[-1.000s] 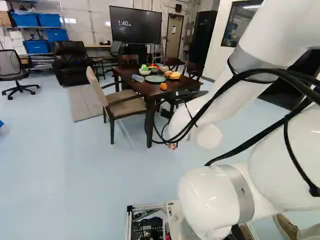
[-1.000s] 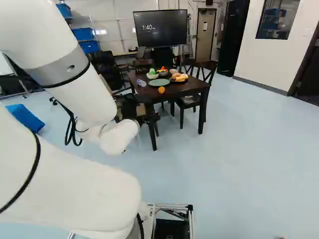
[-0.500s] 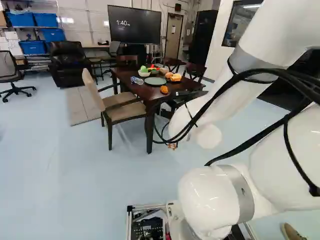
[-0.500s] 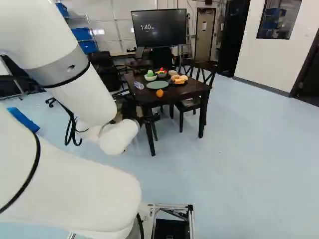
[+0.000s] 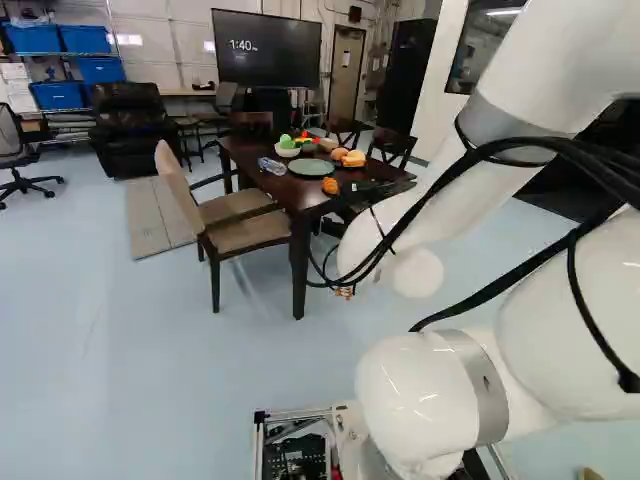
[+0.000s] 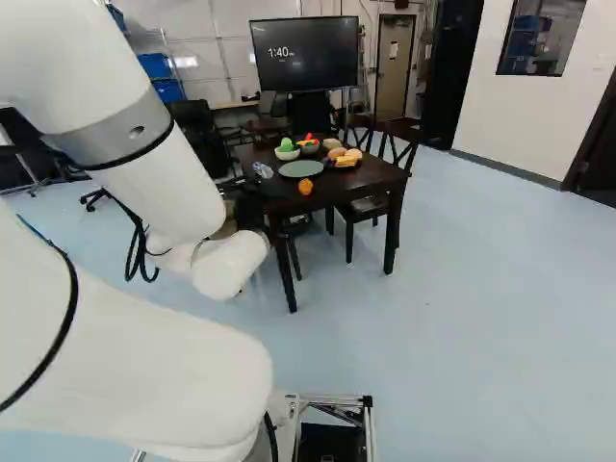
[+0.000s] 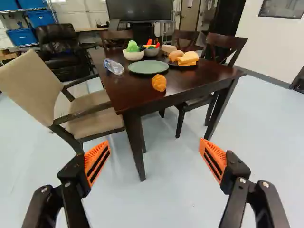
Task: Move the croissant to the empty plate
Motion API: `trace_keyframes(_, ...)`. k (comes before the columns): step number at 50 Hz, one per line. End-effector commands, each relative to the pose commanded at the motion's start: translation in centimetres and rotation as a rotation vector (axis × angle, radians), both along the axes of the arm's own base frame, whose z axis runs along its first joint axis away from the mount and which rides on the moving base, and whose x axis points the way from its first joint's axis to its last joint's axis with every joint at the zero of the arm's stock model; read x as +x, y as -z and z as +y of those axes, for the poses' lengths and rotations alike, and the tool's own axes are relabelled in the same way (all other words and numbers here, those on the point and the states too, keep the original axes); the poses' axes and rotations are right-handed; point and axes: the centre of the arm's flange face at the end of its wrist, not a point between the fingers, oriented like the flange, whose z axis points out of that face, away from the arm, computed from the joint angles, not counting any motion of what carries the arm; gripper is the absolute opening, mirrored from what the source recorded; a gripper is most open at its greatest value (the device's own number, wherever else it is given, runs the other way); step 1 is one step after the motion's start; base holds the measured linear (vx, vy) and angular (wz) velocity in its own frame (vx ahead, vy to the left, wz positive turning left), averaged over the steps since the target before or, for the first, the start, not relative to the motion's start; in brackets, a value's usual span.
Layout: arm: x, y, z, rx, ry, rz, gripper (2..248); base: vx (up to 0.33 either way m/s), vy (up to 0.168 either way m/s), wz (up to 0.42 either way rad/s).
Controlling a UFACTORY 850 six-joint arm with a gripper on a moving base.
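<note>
Sizing up the approach, we record the croissant (image 7: 159, 82) on the dark table (image 7: 133, 92), close to its near edge and just short of the green plate (image 7: 148, 67), which holds nothing; we cannot tell whether croissant and rim touch. Our gripper (image 7: 155, 142) stands well apart from both, fingers spread wide, nothing between them. We judge the task to be at its approach stage, with base travel and a careful reach called for. Main risk: if we drive on too far or reach too low, a finger or the base may strike the table edge or the near leg (image 7: 136, 147). The armchair (image 7: 90, 107) sits close against one side, so a path swung that way could snag it. At the croissant, an off-centre descent might leave one finger pushing rather than straddling, and so near the edge we could roll it to the floor. We also expect the rim to catch a low fingertip and slide the plate. The clear bottle (image 7: 114, 67) lies just beside the plate; a wide-open entry could knock it. Squeezing hard may crush or eject the croissant.
</note>
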Motion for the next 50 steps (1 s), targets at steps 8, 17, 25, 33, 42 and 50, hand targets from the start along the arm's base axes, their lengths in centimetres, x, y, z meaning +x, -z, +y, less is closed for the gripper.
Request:
trace_keyframes(8,0.00,0.00,0.00,0.000,0.000,0.000,247,0.152,0.000,-0.014)
trace_keyframes(17,0.00,0.00,0.00,0.000,0.000,0.000,247,0.156,-0.001,-0.013)
trace_keyframes(25,0.00,0.00,0.00,0.000,0.000,0.000,247,0.153,-0.001,-0.015)
trace_keyframes(33,0.00,0.00,0.00,0.000,0.000,0.000,247,0.147,0.000,-0.011)
trace_keyframes(42,0.00,0.00,0.00,0.000,0.000,0.000,247,0.141,0.000,-0.012)
trace_keyframes(50,0.00,0.00,0.00,0.000,0.000,0.000,247,0.085,0.000,-0.008)
